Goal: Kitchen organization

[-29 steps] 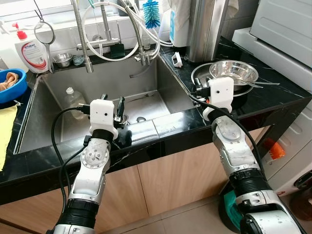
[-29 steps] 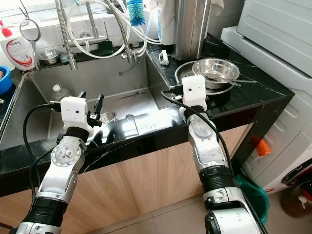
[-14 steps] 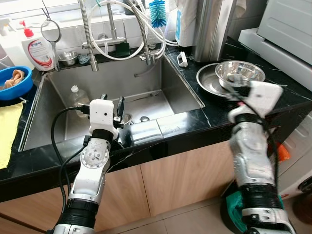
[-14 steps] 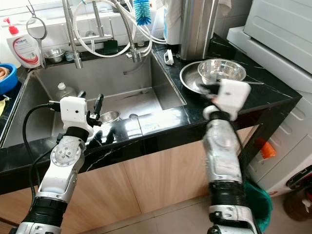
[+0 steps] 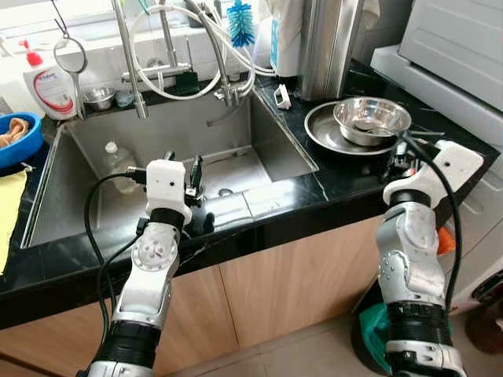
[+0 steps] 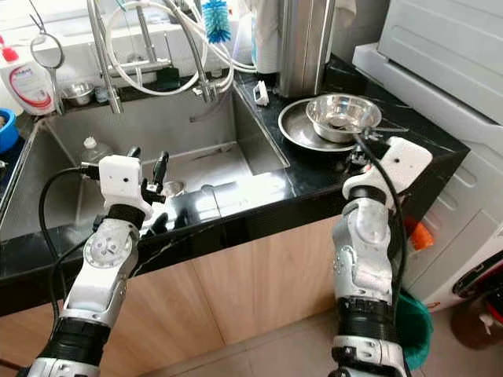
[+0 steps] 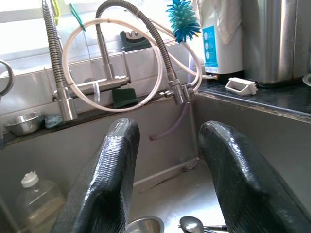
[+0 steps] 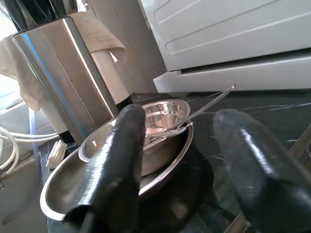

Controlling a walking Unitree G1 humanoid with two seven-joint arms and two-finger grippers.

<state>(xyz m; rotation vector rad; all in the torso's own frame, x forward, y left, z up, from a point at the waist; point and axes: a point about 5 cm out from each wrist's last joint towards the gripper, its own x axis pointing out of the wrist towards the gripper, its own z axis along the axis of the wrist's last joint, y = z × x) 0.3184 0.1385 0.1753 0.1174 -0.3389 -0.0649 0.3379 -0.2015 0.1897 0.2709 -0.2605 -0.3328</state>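
Observation:
A steel bowl with a long utensil in it sits on a wide steel plate on the black counter, to the right of the sink. My right gripper is at the counter's front right edge, just short of the plate. In the right wrist view it stands open, pointing at the bowl. My left gripper hovers open and holding nothing over the sink's front rim. Below it lie a small steel bowl and a spoon.
A plastic bottle lies in the sink. Faucets with looped hoses and a blue brush stand behind it. A tall steel cylinder and a white appliance flank the plate. A blue bowl and yellow cloth lie at left.
My right arm has swung to the right, from the counter's front beside the plate to the front right corner. The left arm has stayed put; the camera shifted slightly.

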